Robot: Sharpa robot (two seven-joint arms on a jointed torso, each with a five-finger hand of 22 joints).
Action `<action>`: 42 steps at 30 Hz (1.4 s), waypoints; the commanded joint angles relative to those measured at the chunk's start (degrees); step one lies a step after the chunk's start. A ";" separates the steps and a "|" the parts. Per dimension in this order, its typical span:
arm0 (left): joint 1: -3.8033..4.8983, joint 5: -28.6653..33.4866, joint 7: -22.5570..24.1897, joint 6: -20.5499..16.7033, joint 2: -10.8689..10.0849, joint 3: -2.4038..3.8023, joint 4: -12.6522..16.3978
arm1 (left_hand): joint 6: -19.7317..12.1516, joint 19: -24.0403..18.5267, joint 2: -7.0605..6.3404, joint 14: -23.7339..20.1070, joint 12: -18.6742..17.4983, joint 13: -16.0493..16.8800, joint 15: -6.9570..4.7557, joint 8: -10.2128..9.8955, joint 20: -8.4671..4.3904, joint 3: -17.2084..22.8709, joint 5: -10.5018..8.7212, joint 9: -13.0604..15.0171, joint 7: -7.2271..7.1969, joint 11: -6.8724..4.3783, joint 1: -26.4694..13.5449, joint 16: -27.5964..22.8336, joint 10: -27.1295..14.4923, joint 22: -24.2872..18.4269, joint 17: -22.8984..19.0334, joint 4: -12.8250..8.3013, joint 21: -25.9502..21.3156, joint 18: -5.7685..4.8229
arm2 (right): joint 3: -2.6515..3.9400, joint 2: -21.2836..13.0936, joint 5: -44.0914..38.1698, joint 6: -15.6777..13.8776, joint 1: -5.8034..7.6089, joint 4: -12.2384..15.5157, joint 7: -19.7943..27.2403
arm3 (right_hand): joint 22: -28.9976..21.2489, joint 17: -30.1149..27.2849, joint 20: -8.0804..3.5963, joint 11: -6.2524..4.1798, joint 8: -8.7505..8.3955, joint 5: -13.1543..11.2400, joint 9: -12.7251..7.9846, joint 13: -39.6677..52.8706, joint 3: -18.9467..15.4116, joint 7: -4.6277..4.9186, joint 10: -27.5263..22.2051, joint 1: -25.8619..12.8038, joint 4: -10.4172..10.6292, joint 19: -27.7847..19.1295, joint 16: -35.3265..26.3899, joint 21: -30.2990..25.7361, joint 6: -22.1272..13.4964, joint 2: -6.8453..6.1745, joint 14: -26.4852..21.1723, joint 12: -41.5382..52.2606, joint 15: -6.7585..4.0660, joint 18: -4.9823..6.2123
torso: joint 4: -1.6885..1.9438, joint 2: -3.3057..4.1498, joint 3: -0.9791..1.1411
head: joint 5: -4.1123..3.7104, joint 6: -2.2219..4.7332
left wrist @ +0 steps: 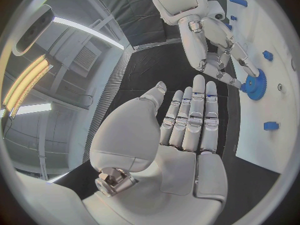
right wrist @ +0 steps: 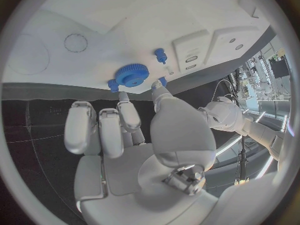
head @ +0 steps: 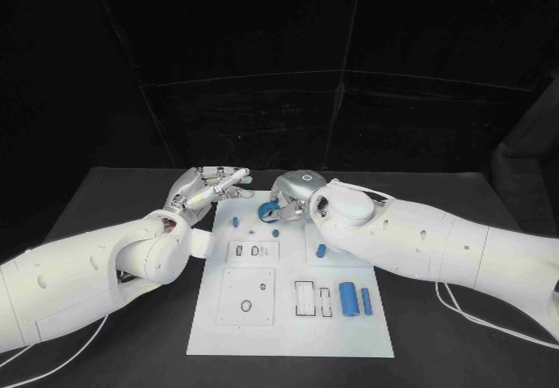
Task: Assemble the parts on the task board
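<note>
The white task board (head: 292, 331) lies in the middle of the black table. At its far end my right hand (head: 298, 196) opens around a blue gear (head: 271, 212), low over the board. That gear (right wrist: 132, 75) sits just past the thumb and fingertips (right wrist: 128, 112) in the right wrist view. The left wrist view shows the same gear (left wrist: 255, 84) against the right hand's fingertips (left wrist: 232, 65). My left hand (head: 210, 190) hovers off the board's far left corner, fingers straight and holding nothing (left wrist: 190, 122).
Two blue cylinders (head: 355, 300) lie at the board's near right. Small blue pieces (head: 234, 221) (head: 321, 250) (head: 275, 233) sit near the gear. White slotted blocks (head: 250, 251) (head: 247, 296) occupy the board's left half. A cable (head: 466, 311) trails under the right arm.
</note>
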 commanded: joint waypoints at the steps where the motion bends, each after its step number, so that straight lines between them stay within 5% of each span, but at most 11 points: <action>1: 0.09 -0.36 0.32 0.55 0.02 0.02 0.04 | 0.35 0.45 0.49 0.07 -0.34 -0.03 0.18 -0.28 0.05 0.09 0.15 -0.06 0.14 0.18 -0.05 -0.29 0.22 -0.08 0.08 -0.12 -0.29 0.43 | 0.03 -0.69 0.73 -0.72 0.13 0.47 -0.13 | -0.04 0.47 0.38 0.51 -0.07 0.31 0.09 0.07 -0.76 -0.11 0.02 0.33 0.17 0.13 -0.27 -0.12 -0.24 1.07 3.16 -0.13 0.29 -0.57 | -0.02 -0.01 0.03 | -0.01 0.15; 5: 0.09 -0.36 0.31 0.55 -0.12 0.02 0.04 | 0.35 0.45 0.49 0.07 -0.34 -0.03 0.18 -0.28 0.05 0.09 0.15 -0.06 0.14 0.18 -0.05 -0.29 0.22 -0.08 0.08 -0.12 -0.29 0.43 | 0.03 -3.72 4.37 -6.54 0.13 2.45 2.96 | -0.23 0.16 0.32 0.42 -0.09 3.73 0.09 0.25 -1.51 -0.18 0.15 2.76 -0.05 0.05 -0.47 -0.16 -0.13 2.42 3.10 -0.04 0.20 -0.53 | -0.09 -0.15 0.05 | -0.03 0.26; 8: 0.09 -0.36 0.33 0.52 -0.34 0.02 0.11 | 0.35 0.45 0.49 0.07 -0.34 -0.03 0.18 -0.28 0.05 0.09 0.15 -0.06 0.14 0.18 -0.05 -0.29 0.22 -0.08 0.08 -0.12 -0.29 0.43 | 0.03 -7.82 9.69 -8.10 0.19 5.10 7.04 | -3.62 -2.83 0.40 0.60 -0.33 2.83 -0.07 -2.03 -1.97 0.07 -1.63 5.29 -1.05 -1.89 -2.41 -1.60 -1.38 3.00 2.30 -2.56 0.33 0.13 | -0.21 -0.25 -0.02 | 0.02 0.38; 10: 0.09 -0.36 0.33 0.52 -0.50 0.02 0.14 | 0.35 0.45 0.49 0.07 -0.34 -0.03 0.18 -0.28 0.05 0.09 0.15 -0.06 0.14 0.18 -0.05 -0.29 0.22 -0.08 0.08 -0.12 -0.29 0.43 | 0.01 -11.58 15.04 -6.96 0.31 7.34 10.72 | -4.53 -3.51 0.47 0.66 -0.27 1.62 -0.04 -2.67 -2.55 0.12 -2.21 7.31 -2.09 -2.41 -3.00 -2.13 -1.80 2.97 2.13 -3.31 0.37 0.30 | -0.40 -0.43 -0.03 | -0.03 0.51; 18: 0.08 -0.36 0.21 0.85 -0.51 0.02 -0.42 | 0.34 0.45 0.49 0.05 -0.41 -0.03 0.19 -0.34 0.05 0.15 0.15 -0.07 0.15 0.19 -0.11 -0.34 0.23 -0.11 0.14 -0.16 -0.32 0.43 | -0.04 -22.82 26.38 -2.79 0.50 12.61 21.03 | -5.40 -3.95 0.24 0.30 -0.01 4.31 0.11 -3.66 -3.53 -0.21 -3.03 13.17 -5.82 -2.76 -3.69 -2.84 -1.42 3.20 2.14 -4.51 0.08 0.41 | -1.65 -0.93 0.23 | 0.11 0.97; 20: 0.08 -0.36 0.18 0.88 -0.38 0.02 -0.62 | 0.34 0.45 0.49 0.05 -0.41 -0.03 0.19 -0.34 0.05 0.15 0.15 -0.07 0.15 0.19 -0.11 -0.34 0.23 -0.11 0.14 -0.16 -0.32 0.43 | -0.04 -24.44 27.11 -2.54 0.51 12.53 21.99 | -5.48 -3.99 0.18 0.23 -0.06 4.93 0.09 -3.82 -3.91 -0.28 -3.10 13.70 -6.27 -2.77 -3.79 -2.92 -1.51 3.04 2.15 -4.70 0.03 0.42 | -2.00 -1.08 0.34 | 0.01 1.04; 27: 0.07 -0.36 0.13 1.03 0.20 0.01 -1.08 | 0.34 0.45 0.49 0.05 -0.41 -0.03 0.19 -0.34 0.05 0.15 0.15 -0.07 0.15 0.19 -0.11 -0.34 0.23 -0.11 0.14 -0.16 -0.32 0.43 | -0.07 -27.16 27.82 -1.83 0.49 9.63 23.59 | -5.47 -3.87 0.02 0.05 -0.12 7.58 0.06 -4.15 -5.17 -0.44 -3.13 14.56 -7.15 -2.64 -3.91 -3.01 -1.84 2.84 2.23 -5.08 -0.13 0.39 | -1.91 -1.06 0.45 | -0.35 1.08; 37: 0.04 -0.36 0.12 1.20 0.53 0.00 -1.63 | 0.34 0.45 0.49 0.05 -0.41 -0.03 0.19 -0.34 0.05 0.15 0.15 -0.07 0.15 0.19 -0.11 -0.34 0.23 -0.11 0.14 -0.16 -0.32 0.43 | -0.09 -25.29 27.14 -0.83 -0.16 4.40 24.56 | -5.52 -3.80 -0.03 0.03 -0.12 8.73 0.06 -4.28 -5.33 -0.42 -3.17 15.36 -7.70 -2.61 -3.96 -3.07 -1.97 3.35 2.27 -5.26 -0.16 0.40 | -1.60 -0.87 0.76 | -0.51 0.81; 42: 0.04 -0.36 0.12 1.28 0.66 -0.01 -1.72 | 0.34 0.45 0.49 0.05 -0.41 -0.03 0.19 -0.34 0.05 0.15 0.15 -0.07 0.15 0.19 -0.11 -0.34 0.23 -0.11 0.14 -0.16 -0.32 0.43 | -0.09 -24.00 25.91 -0.55 -0.62 2.49 24.69 | -5.57 -3.80 -0.03 0.04 -0.12 8.91 0.06 -4.27 -5.35 -0.41 -3.15 15.44 -7.77 -2.63 -3.97 -3.09 -1.98 3.43 2.28 -5.25 -0.16 0.40 | -1.65 -0.85 0.66 | -0.49 0.79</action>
